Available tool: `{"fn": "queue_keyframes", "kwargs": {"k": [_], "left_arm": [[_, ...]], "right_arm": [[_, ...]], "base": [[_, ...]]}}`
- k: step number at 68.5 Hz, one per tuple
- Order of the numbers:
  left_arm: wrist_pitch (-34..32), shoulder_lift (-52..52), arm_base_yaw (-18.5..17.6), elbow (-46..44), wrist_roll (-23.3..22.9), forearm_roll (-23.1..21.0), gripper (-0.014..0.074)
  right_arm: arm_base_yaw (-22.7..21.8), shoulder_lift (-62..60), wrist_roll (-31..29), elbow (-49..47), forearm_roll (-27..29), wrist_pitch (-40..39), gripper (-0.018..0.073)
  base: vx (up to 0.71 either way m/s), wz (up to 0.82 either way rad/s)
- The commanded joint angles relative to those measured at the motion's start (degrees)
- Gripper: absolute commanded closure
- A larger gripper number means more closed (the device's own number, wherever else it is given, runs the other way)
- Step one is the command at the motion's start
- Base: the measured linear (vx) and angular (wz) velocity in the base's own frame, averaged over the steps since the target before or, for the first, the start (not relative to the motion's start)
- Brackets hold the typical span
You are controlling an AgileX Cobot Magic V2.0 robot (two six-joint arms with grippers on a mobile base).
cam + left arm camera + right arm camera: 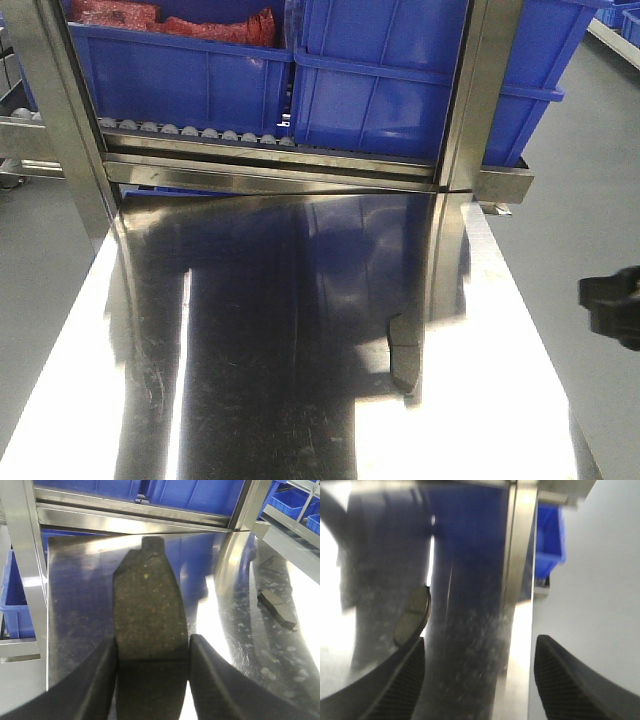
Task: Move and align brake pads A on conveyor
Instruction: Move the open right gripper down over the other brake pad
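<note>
Black smooth fingers (95,680) of the left gripper (152,652) are clamped on the sides of one brake pad (149,605). It is a dark grey, grainy, curved oblong with a small tab at its far end, held above the steel table (80,605). A second brake pad (405,355) lies flat on the polished, scuffed metal toward the table's right side. The right gripper (480,647) hangs near it, its smooth fingers spread apart. Blue plastic bins (400,70) sit on the roller rack (200,133) behind.
</note>
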Motion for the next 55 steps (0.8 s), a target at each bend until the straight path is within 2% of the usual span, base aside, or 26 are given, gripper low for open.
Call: {"fn": "queue_keyframes", "kwargs": {"k": [1,16,37,46,55], "left_arm": [[-5.2,0.7,-0.2,-1.5,-0.1,0.5,0.0603],[-5.2,0.7,-0.2,-1.5,-0.1,0.5,0.0603],[-5.2,0.7,-0.2,-1.5,-0.1,0.5,0.0603],[-5.2,0.7,-0.2,-1.5,-0.1,0.5,0.0603],[-5.2,0.7,-0.2,-1.5,-0.1,0.5,0.0603]], "right_arm": [[-0.2,5.5,0.2,-4.4,0.8,1.4,0.0120],[-0.2,19.7,1.9,-7.2,0.7,5.6,0.0134],[0.2,34.4,6.3,-10.9,0.8,6.5,0.0134],[3.8,37.6,9.2,-14.4,-0.3,7.5,0.0134],[9.7,40.5,13.0,-19.7,-1.7,7.6,0.0134]], "base": [[0.00,0.00],[0.00,0.00],[0.00,0.00],[0.00,0.00],[0.00,0.00]]}}
